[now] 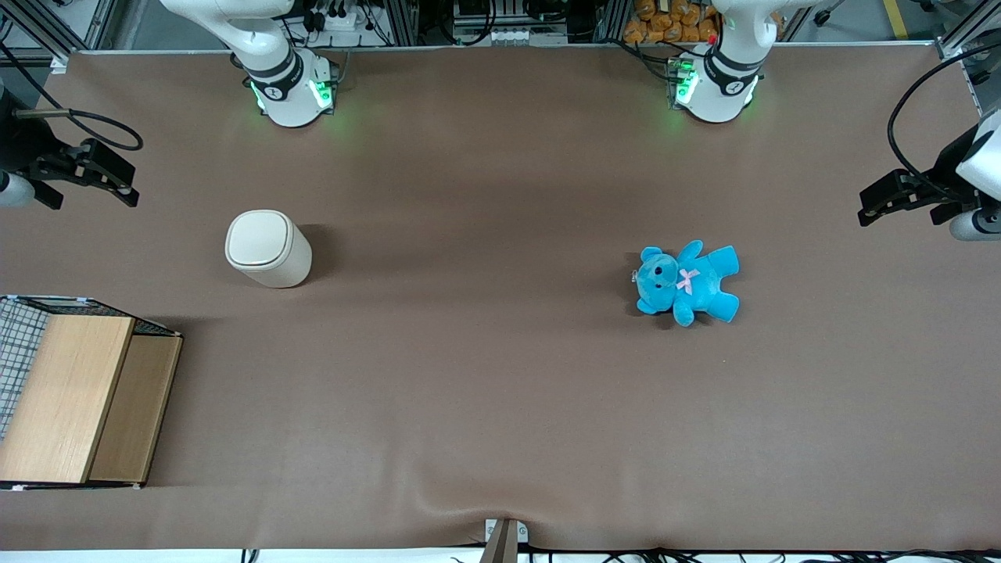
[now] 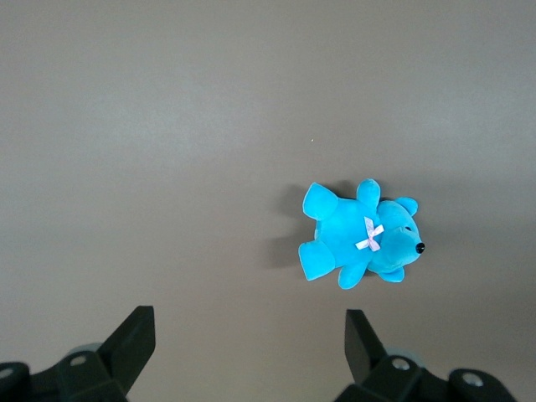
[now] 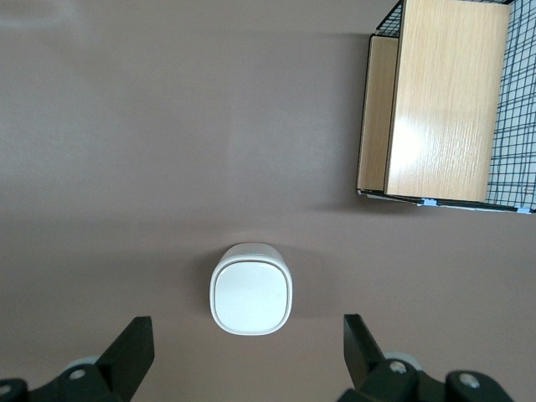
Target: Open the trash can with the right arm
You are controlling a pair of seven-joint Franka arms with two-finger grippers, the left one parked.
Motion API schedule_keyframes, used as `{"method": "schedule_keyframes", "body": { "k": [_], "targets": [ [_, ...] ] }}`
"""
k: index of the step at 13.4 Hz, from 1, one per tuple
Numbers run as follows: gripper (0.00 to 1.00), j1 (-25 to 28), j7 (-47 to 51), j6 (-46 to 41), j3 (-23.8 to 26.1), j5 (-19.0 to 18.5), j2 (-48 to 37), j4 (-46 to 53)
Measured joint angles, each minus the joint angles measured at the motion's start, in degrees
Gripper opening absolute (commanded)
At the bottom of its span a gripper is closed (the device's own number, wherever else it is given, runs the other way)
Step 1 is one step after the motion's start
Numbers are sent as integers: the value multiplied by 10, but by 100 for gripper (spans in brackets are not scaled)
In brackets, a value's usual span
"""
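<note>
Worktop (image 1: pixel 500 407): uniform dull brown covering, no pattern. Trash can (image 1: pixel 267 249): plain cream-white on lid and body; teddy bear (image 1: pixel 688 281): bright turquoise blue, black eyes and nose, small pale pink bow on the chest. Box (image 1: pixel 74 395): light wood-grain top panels, sides of black-and-white wire grid; right arm (image 1: pixel 270 62): white with black bands and green lights at the base, its gripper (image 1: pixel 82 176) black.
</note>
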Motion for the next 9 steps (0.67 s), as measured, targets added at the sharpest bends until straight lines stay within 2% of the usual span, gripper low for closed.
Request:
{"method": "schedule_keyframes", "body": {
  "k": [9],
  "targets": [
    [100,0,0,-1,-1,0,11,-2]
  ]
}}
